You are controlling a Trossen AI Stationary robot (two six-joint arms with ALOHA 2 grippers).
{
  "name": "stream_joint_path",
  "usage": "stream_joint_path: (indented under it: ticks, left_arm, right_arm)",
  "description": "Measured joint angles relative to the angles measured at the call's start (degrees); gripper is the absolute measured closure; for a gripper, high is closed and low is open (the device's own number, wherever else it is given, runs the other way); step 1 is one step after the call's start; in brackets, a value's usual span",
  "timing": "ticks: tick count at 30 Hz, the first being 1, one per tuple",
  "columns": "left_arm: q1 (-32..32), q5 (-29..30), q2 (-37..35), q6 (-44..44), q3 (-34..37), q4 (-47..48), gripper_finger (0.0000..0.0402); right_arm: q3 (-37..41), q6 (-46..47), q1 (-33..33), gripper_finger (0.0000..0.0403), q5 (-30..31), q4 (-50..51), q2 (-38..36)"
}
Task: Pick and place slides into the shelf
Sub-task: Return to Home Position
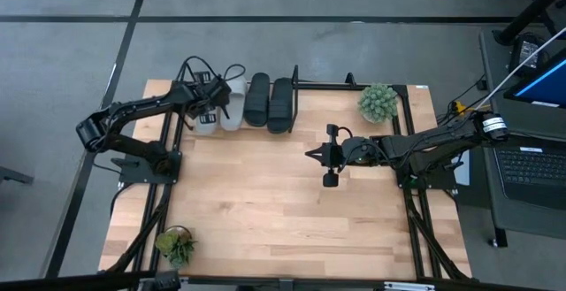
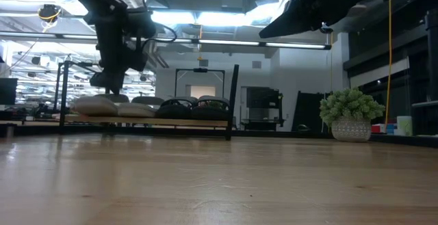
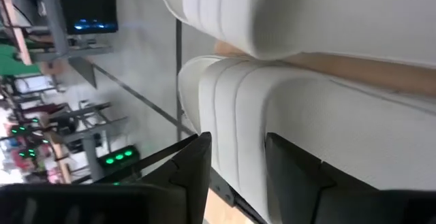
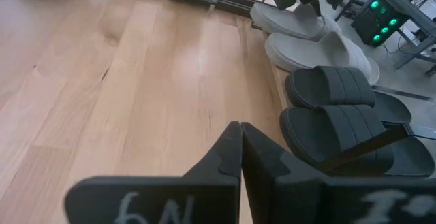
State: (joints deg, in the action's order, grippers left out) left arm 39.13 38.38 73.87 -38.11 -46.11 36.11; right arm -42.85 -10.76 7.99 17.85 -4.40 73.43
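**Item 1, slides.** Grey slides (image 1: 232, 105) and black slides (image 1: 270, 103), four in all, lie side by side on the shelf (image 2: 231, 102). The shelf is at the table's 11 o'clock edge. Each slide's long axis runs 12 to 6.

**Item 2, left gripper (image 1: 210, 105).** Its fingers are spread and hold nothing. It hangs directly over the outermost grey slide, so you judge that the way clear is straight up, then back toward 8 o'clock.

**Item 3, right gripper (image 1: 311, 156).** Its fingers are pressed together and empty. It waits mid-table, with the slides well apart at its 10 o'clock.

**Item 4, views.**
- The low view suggests a sliver of air between the left fingertips and the strap, which the high view hides.
- The left wrist view shows the grey strap through the finger gap.

**Item 5, plant (image 1: 378, 102).** It stands at 1 o'clock, out of the way.
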Motion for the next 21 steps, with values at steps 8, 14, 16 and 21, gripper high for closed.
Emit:
stream_joint_path:
  ticks: [8, 14, 16, 21]
  left_arm:
    - [-4.4, 3.1, -0.8, -0.1, -0.1, 1.0, 0.027]
    - [-6.3, 4.3, -4.4, 0.5, -3.3, 3.8, 0.027]
    - [-7.3, 3.8, -6.0, 1.9, -4.8, 4.8, 0.0272]
    - [-10.4, -1.1, -10.7, 6.2, -8.5, 4.5, 0.0311]
  right_arm:
    - [0.0, 0.0, 0.0, 0.0396, 0.0, 0.0, 0.0]
    - [0.0, 0.0, 0.0, 0.0396, 0.0, -0.2, 0.0]
    - [0.0, 0.0, 0.0, 0.0396, 0.0, -0.3, 0.0]
    - [-0.7, -0.5, -1.0, 0.0396, 0.1, -1.3, 0.0]
